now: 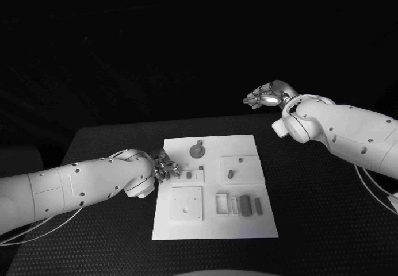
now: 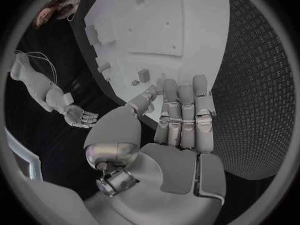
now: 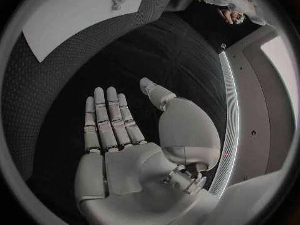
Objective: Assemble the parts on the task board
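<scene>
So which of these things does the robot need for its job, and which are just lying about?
Part of the job:
- task board, the white plate
- small grey parts lying on it
- round part near its far edge
- left hand, fingers bent, at the board's left edge, holding a small part
- right hand, open, raised beyond the board

Just there:
- black table

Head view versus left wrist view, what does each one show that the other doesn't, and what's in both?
Head view alone: the whole task board with its round part near the far edge, and the left hand at the board's left edge. Left wrist view alone: the left hand's palm, its fingers bent, close together, holding a small part. Both: the board, the black table, and the right hand raised off the board.
</scene>
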